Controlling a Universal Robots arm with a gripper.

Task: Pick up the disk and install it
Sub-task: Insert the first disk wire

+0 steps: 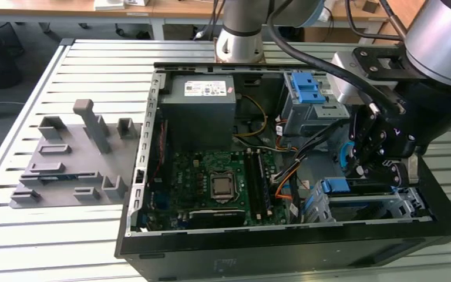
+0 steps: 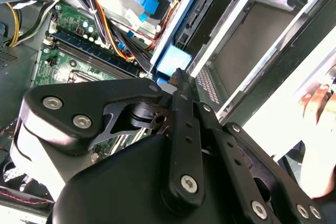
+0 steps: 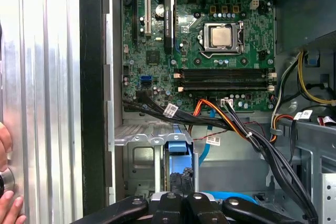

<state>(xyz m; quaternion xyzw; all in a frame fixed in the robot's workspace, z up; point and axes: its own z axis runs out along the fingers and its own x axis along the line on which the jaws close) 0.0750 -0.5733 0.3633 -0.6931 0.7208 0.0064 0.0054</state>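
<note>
The disk (image 1: 337,187) sits edge-on in a slot of the metal drive cage (image 1: 413,205), at the near corner of the open computer case on the exterior view's right. Its blue end handle (image 2: 170,59) faces the motherboard. Its blue carrier (image 3: 178,150) runs between the cage walls. My gripper (image 1: 370,175) hangs directly over the handle end. In the second wrist view the gripper (image 2: 178,77) has its black fingers (image 2: 181,108) drawn together to a point. The tips rest at the handle, with nothing visible between them. The first wrist view shows the gripper (image 3: 181,182) against the carrier's end.
The motherboard (image 3: 210,40) covers part of the case floor, and bundled cables (image 3: 247,135) cross beside the cage. A grey power supply (image 1: 202,103) and a blue latch bracket (image 1: 308,88) sit at the far end. A person's hand (image 2: 315,103) rests outside the case wall. A grey fixture plate (image 1: 69,158) lies to the left.
</note>
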